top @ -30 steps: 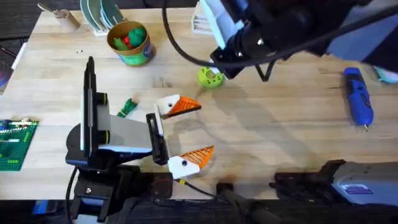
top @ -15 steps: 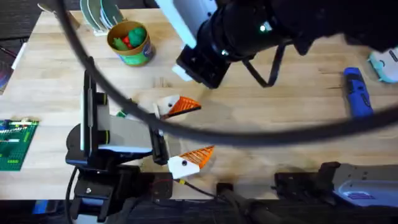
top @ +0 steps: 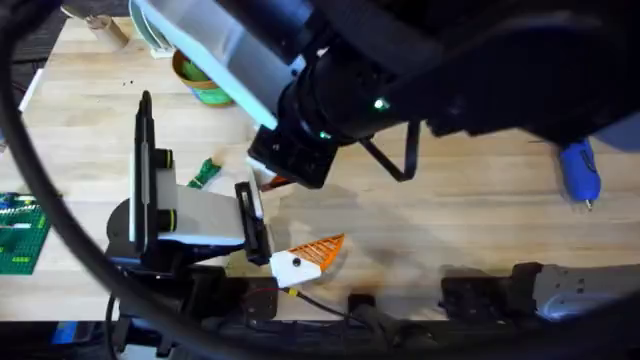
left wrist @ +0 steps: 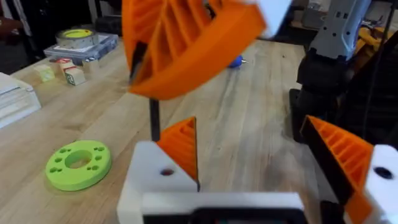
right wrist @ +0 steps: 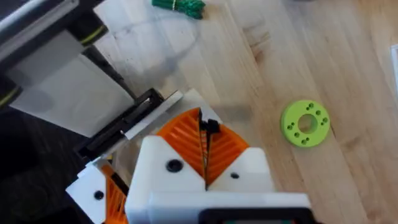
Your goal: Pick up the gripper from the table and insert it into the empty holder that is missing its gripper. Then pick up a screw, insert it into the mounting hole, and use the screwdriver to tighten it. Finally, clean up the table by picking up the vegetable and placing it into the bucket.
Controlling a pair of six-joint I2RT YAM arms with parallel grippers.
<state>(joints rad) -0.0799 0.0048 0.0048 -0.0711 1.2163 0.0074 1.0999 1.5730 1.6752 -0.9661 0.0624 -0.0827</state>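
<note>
With the right gripper (right wrist: 205, 134), fingers clamped on what may be a screw (right wrist: 210, 126), over the left gripper's (left wrist: 249, 134) parted, orange-padded fingers, the screwdriver (top: 580, 172) and vegetable (top: 205, 172) lie waiting on the worktop (top: 450, 230).

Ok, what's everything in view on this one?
bucket: one, yellow-rimmed, far left, partly behind right arm
vegetable: one, dark green, beside left arm
screwdriver: one, blue, far right
ring disc: one, lime green, on table
brick plate: one, green, left edge
tape roll: one, yellow-topped, table's edge
thin black pin: one, in right gripper
left gripper: orange pads, open
right gripper: orange pads, shut on pin
</note>
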